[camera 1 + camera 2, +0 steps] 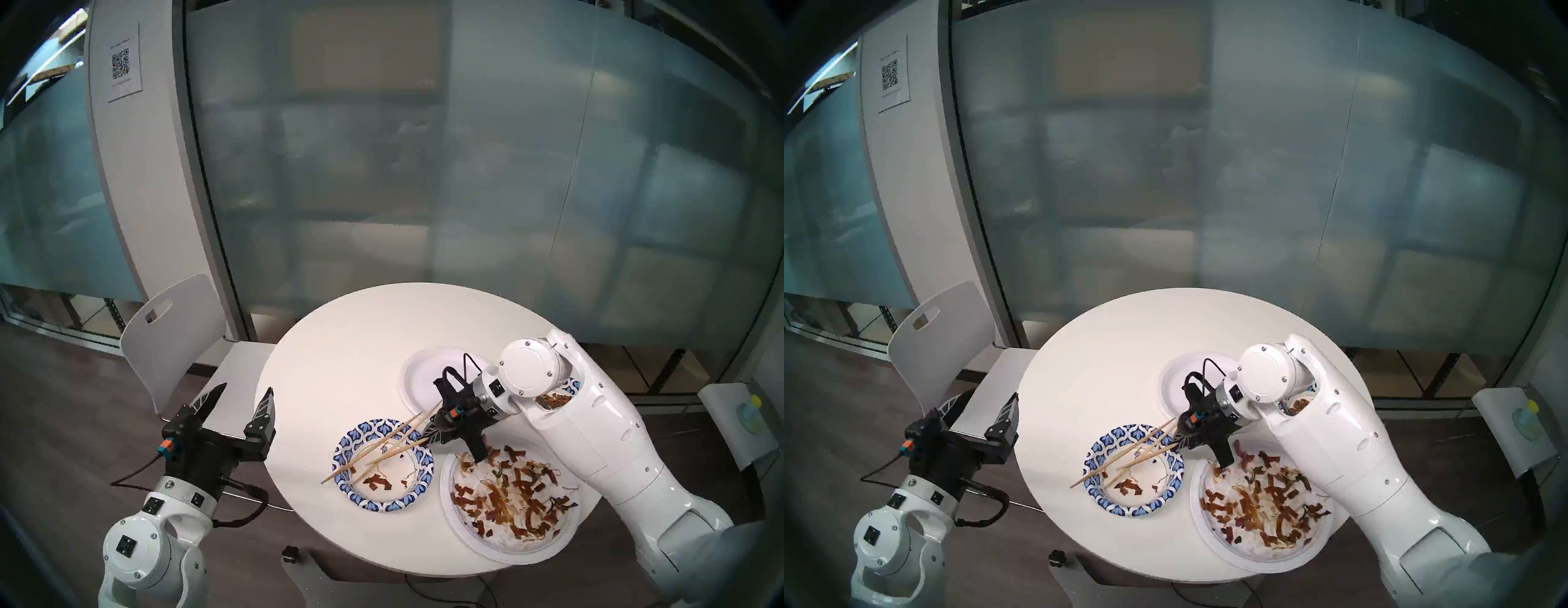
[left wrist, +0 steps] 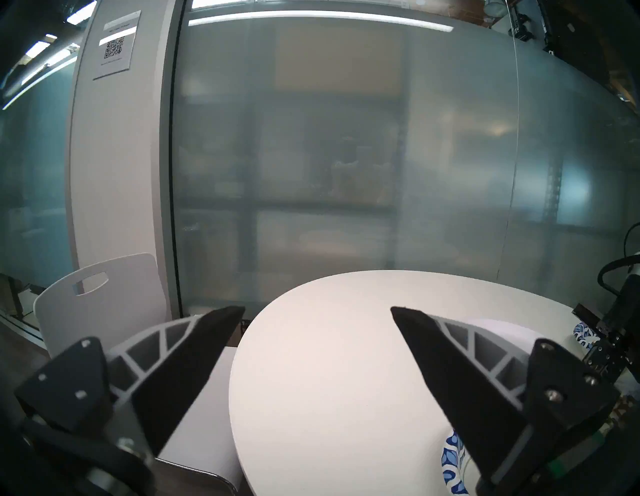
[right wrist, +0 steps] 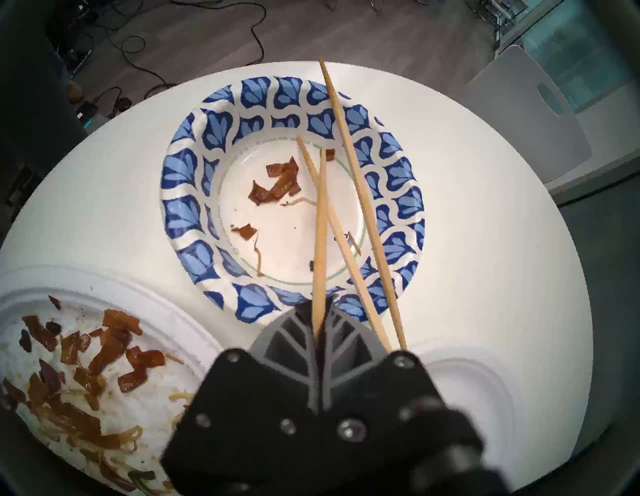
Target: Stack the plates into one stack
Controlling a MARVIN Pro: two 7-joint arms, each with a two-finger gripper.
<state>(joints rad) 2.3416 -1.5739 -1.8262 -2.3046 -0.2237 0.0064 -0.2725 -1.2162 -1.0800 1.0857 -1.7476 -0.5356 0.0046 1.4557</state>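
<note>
Frosted glass wall [image 1: 424, 170] behind round white table [image 1: 348, 352]; left hand [image 1: 244, 392] apart (idle), right hand [image 3: 320, 311] clamped on chopstick [image 3: 320, 242].

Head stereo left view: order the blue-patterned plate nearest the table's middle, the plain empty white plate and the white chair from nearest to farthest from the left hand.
1. White chair: just beyond the open left hand, off the table's left edge.
2. Blue-patterned plate: to the hand's right, on the table, chopsticks above it.
3. Plain empty white plate: farther right, partly behind the right hand.
</note>
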